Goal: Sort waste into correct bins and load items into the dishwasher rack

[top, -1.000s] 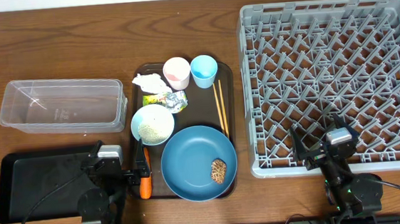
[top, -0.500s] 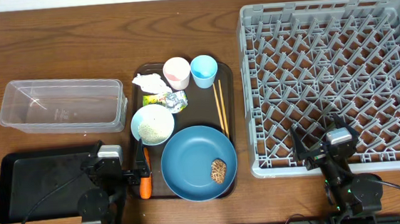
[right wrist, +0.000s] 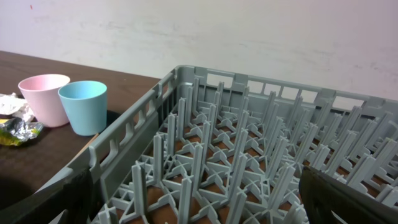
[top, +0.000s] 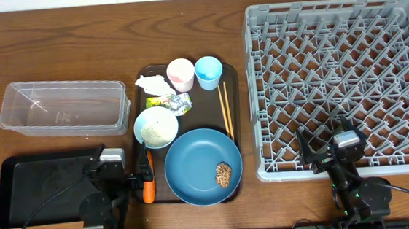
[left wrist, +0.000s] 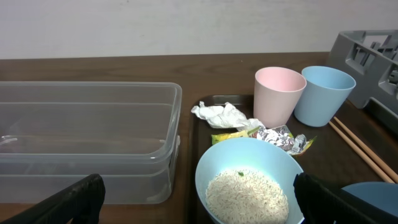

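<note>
Left arm: folded low at the near edge of the desk (top: 74, 37), wrist facing the far side.
Left claw (top: 121, 157): spread wide and empty, over the right end of the black tray (top: 38, 187).
Right arm: folded low at the near edge, facing the far side.
Right claw (top: 326, 140): spread wide and empty, at the near-left part of the dishwasher rack (top: 335, 5).
Clear tub (top: 63, 107): beyond the black tray.
Serving tray (top: 207, 103): between the bins and the rack.
Far end of serving tray: pink cup (top: 180, 74), light-blue cup (top: 208, 72), both upright; tissue (top: 151, 83) and wrapper (top: 168, 102) just beside them.
Bowl (top: 137, 127): holds rice (top: 157, 131).
Plate (top: 194, 166): near end, with brown lump (top: 225, 175) on it.
Chopsticks (top: 225, 109): along the tray's right side.
Carrot (top: 148, 185): at the tray's left edge, beside the left claw.
</note>
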Available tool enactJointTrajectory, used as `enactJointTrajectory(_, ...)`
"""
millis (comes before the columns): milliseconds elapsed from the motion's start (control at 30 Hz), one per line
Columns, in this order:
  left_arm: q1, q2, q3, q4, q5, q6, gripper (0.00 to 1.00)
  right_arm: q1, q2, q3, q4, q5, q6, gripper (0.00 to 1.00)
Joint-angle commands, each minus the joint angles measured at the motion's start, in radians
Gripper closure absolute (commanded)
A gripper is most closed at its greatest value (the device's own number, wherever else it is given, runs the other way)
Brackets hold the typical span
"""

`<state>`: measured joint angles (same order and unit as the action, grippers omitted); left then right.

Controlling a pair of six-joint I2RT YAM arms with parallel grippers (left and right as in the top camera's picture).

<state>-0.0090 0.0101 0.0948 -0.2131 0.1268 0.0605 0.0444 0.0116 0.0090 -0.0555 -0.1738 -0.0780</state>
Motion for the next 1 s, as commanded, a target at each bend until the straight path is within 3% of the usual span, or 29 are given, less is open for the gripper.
enactJointTrajectory(0, -0.004, -0.006, -0.027, -0.005, -0.008, 0.014, 0.02, -0.002, -0.006, -0.004, -0.002, 0.01, -0.009, 0.01)
enactJointTrajectory(633, -0.004, -0.005, -0.026, 0.0, -0.003, -0.021, 0.02, -0.002, -0.006, -0.004, 0.003, 0.004, -0.003, 0.01)
enactJointTrajectory(767, -0.004, -0.005, -0.026, 0.139, 0.068, -0.124, 0.02, -0.002, -0.005, -0.004, 0.008, -0.044, 0.085, 0.01)
enactJointTrajectory(967, -0.003, 0.006, -0.007, 0.378, 0.123, -0.15, 0.02, -0.002, -0.005, 0.006, 0.174, -0.151, 0.152, 0.01)
